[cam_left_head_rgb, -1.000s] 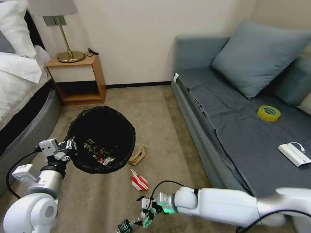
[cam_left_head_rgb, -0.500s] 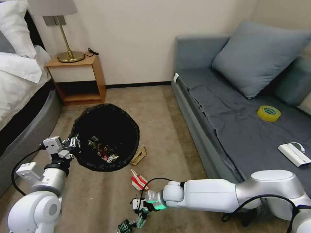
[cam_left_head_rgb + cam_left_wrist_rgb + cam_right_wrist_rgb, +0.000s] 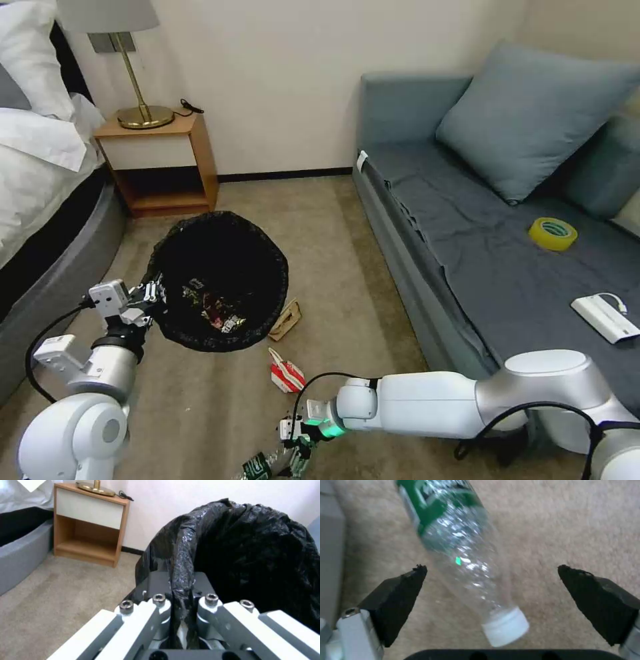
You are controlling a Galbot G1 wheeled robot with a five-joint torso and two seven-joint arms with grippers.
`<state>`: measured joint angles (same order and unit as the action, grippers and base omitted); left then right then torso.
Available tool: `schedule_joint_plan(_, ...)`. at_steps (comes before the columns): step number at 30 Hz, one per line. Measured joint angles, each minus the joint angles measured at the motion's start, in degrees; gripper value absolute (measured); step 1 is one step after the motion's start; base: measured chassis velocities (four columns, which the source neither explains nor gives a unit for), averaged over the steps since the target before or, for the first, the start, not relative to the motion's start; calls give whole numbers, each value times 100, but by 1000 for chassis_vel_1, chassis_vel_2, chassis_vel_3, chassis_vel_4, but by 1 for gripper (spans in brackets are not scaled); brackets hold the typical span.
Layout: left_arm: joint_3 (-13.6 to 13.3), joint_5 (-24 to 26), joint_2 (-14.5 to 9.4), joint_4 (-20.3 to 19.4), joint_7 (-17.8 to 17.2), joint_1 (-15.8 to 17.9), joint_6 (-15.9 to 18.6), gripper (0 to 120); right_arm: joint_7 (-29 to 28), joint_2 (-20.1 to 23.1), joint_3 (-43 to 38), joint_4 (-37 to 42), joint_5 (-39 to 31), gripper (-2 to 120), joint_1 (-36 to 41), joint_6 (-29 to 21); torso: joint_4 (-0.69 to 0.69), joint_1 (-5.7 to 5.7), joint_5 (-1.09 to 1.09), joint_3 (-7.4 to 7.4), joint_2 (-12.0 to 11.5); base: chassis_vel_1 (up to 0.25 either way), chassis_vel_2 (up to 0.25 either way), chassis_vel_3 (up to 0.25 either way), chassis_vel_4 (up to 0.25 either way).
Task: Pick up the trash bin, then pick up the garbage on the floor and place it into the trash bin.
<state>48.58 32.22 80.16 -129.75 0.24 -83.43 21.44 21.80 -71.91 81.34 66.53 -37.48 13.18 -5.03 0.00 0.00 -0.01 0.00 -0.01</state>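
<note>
Right gripper (image 3: 491,585), jaws spread wide, straddles the bottle (image 3: 453,542) lying on the carpet at 6 o'clock; left gripper (image 3: 181,600) pinches the bin (image 3: 220,280) rim; the round bottle may roll free if squeezed off-centre.

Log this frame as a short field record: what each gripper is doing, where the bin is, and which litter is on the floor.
left gripper: shut on the bagged rim of the trash bin
trash bin: held at its rim, mouth tilted toward the camera, wrappers inside
right gripper: open, low over the carpet, fingers either side of the bottle, not touching it
bottle: clear, green label, white cap, lying on the carpet
carton: red and white, crushed, on the carpet near the bin
paper scrap: tan, on the carpet beside the bin
</note>
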Motion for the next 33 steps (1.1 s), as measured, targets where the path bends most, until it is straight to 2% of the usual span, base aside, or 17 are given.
schedule_joint_plan(6,1,-7,5,45,0,34,0,5,182,-201,-1,-445,28,99,94,81,0,0,0,0,0,0,0,0,0)
schedule_joint_plan(8,2,-7,1,69,0,42,0,5,309,-222,-12,-527,66,91,130,135,0,0,0,0,0,0,0,0,0)
schedule_joint_plan(9,2,-7,1,69,0,42,0,5,309,-222,-12,-527,66,91,130,135,0,0,0,0,0,0,0,0,0)
schedule_joint_plan(13,3,-8,-14,97,3,56,0,5,467,-205,-46,-514,86,74,146,191,0,0,0,0,1,0,0,0,0)
schedule_joint_plan(14,3,-8,-14,97,3,56,0,5,467,-205,-46,-514,86,74,146,191,0,0,0,0,1,0,0,0,0)
schedule_joint_plan(18,-3,-8,-33,108,4,76,0,5,473,-189,-83,-482,89,56,156,193,0,0,1,0,0,0,0,0,0)
schedule_joint_plan(19,-3,-8,-33,108,4,76,0,5,473,-189,-83,-482,89,56,156,193,0,0,1,0,0,0,0,0,0)
schedule_joint_plan(21,-2,-6,-42,118,4,78,0,5,470,-186,-95,-482,99,48,166,197,0,0,0,0,0,0,0,0,0)
schedule_joint_plan(22,1,-5,-45,126,5,76,0,5,467,-183,-105,-488,107,40,182,206,0,0,0,0,0,0,0,0,0)
schedule_joint_plan(23,1,-5,-45,126,5,76,0,5,467,-183,-105,-488,107,40,182,206,0,0,0,0,0,0,0,0,0)
schedule_joint_plan(25,10,-4,-42,137,9,46,0,5,428,-163,-164,-481,132,28,207,217,0,0,1,0,0,0,0,0,0)
schedule_joint_plan(33,18,-7,-41,203,10,8,0,5,342,-71,-339,-405,190,28,239,225,0,0,1,0,1,0,0,0,0)
